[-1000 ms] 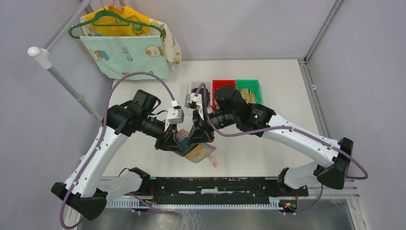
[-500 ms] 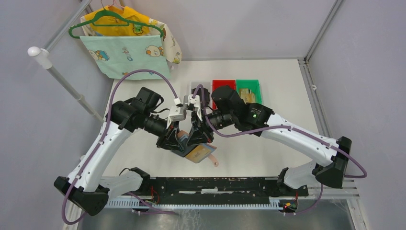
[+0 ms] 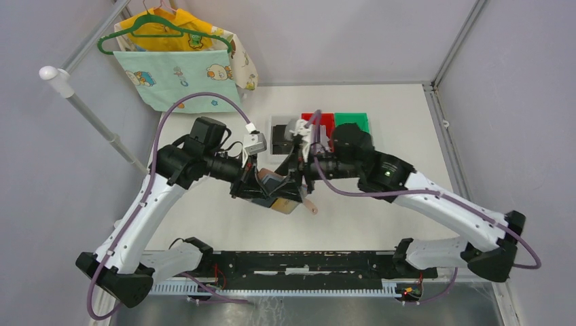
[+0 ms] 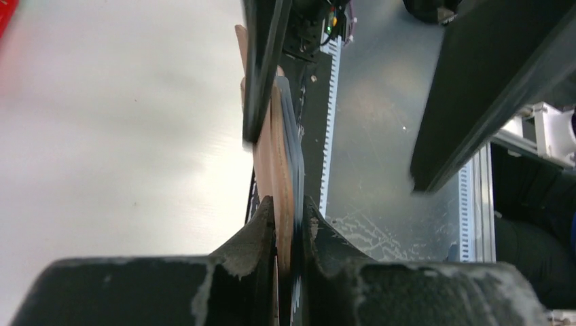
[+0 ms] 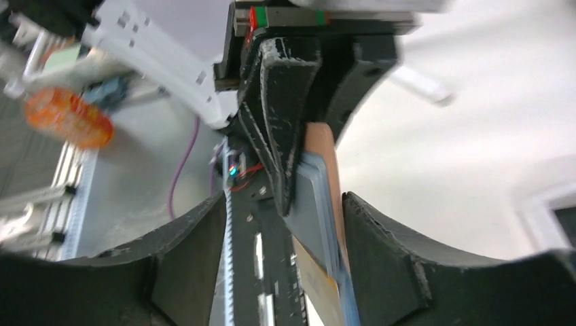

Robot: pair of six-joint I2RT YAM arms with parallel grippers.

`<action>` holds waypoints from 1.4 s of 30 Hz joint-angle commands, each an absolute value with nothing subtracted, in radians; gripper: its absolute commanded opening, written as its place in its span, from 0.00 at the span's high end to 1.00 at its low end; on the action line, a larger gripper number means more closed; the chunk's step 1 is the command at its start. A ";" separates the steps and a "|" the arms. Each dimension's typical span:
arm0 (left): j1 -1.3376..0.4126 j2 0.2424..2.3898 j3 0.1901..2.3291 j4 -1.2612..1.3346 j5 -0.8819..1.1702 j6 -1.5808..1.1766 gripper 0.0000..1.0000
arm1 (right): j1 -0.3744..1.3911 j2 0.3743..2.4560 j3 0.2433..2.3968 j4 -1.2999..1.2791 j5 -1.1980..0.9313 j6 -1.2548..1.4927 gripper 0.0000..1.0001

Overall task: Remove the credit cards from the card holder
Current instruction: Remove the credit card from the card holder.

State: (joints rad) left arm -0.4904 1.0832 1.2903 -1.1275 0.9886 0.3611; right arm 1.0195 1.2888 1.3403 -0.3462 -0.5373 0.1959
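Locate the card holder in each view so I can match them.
Top external: card holder at centre, between both arms' ends.
Left wrist: card holder edge-on, centre, rising from the bottom.
Right wrist: card holder edge-on, near centre, lower half.
Shared landmark: left tool clamped on it.

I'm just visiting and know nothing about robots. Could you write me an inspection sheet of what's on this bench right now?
Surface: white table, with a black rail along its near edge.
Job's things: card holder held between the two arms; no loose cards seen.
Clutter: grey bin holding a black block; red bin; green bin.
End effectors: left end effector shut on the card holder's edge; right end effector open, straddling it.
Cables: purple cables loop along both arms; no snag seen.
Surroundings: child's clothes on a green hanger at the far left; grey walls.
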 commanded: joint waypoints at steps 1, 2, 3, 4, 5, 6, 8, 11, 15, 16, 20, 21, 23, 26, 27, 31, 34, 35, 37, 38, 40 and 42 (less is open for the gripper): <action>-0.474 1.080 1.276 -0.946 0.967 0.117 0.98 | 0.960 1.057 1.199 -0.047 -0.354 0.381 0.31; -0.471 1.083 1.270 -0.928 0.973 0.088 0.98 | 0.957 1.012 1.150 -0.009 -0.332 0.415 0.31; -0.464 1.085 1.268 -0.909 0.981 0.058 0.98 | 0.956 0.977 1.113 0.047 -0.323 0.449 0.31; -0.459 1.087 1.267 -0.895 0.991 0.033 0.98 | 0.956 0.953 1.066 0.093 -0.323 0.480 0.32; -0.453 1.090 1.268 -0.879 1.002 0.009 0.98 | 0.956 0.930 1.023 0.149 -0.332 0.529 0.33; -0.443 1.094 1.269 -0.866 1.016 -0.012 0.98 | 0.956 0.917 0.974 0.190 -0.342 0.579 0.34; -0.422 1.101 1.272 -0.832 1.048 -0.079 0.98 | 0.957 0.901 0.881 0.297 -0.372 0.669 0.37; -0.388 1.110 1.267 -0.777 1.122 -0.180 0.98 | 0.957 0.919 0.744 0.498 -0.417 0.806 0.42; -0.376 1.107 1.272 -0.743 1.171 -0.237 0.96 | 0.958 0.960 0.731 0.527 -0.424 0.830 0.44; -0.375 1.102 1.273 -0.735 1.181 -0.242 0.96 | 0.957 0.969 0.730 0.541 -0.420 0.835 0.44; -0.374 1.094 1.283 -0.721 1.216 -0.259 0.96 | 0.957 1.006 0.746 0.549 -0.416 0.837 0.45; -0.375 1.093 1.285 -0.720 1.225 -0.258 0.96 | 0.957 1.016 0.750 0.554 -0.415 0.838 0.45; -0.375 1.090 1.283 -0.721 1.245 -0.257 0.96 | 0.956 1.032 0.759 0.552 -0.416 0.837 0.46; -0.376 1.085 1.283 -0.732 1.284 -0.248 0.96 | 0.954 1.049 0.771 0.557 -0.423 0.838 0.48; -0.376 1.081 1.285 -0.737 1.298 -0.242 0.96 | 0.951 1.052 0.772 0.559 -0.427 0.840 0.49; -0.375 1.064 1.284 -0.744 1.352 -0.222 0.96 | 0.947 1.061 0.772 0.603 -0.444 0.864 0.50; -0.375 1.062 1.282 -0.763 1.376 -0.200 0.96 | 0.947 1.073 0.772 0.646 -0.460 0.889 0.50; -0.374 1.062 1.282 -0.772 1.376 -0.189 0.96 | 0.946 1.079 0.772 0.660 -0.464 0.901 0.52; -0.376 1.066 1.283 -0.798 1.362 -0.160 0.96 | 0.945 1.092 0.772 0.698 -0.474 0.927 0.53; -0.375 1.067 1.283 -0.812 1.350 -0.144 0.94 | 0.946 1.101 0.772 0.721 -0.476 0.939 0.55; -0.375 1.074 1.283 -0.836 1.327 -0.119 0.93 | 0.947 1.116 0.774 0.750 -0.480 0.960 0.57; -0.375 1.084 1.279 -0.862 1.315 -0.093 0.89 | 0.945 1.131 0.780 0.763 -0.475 0.969 0.62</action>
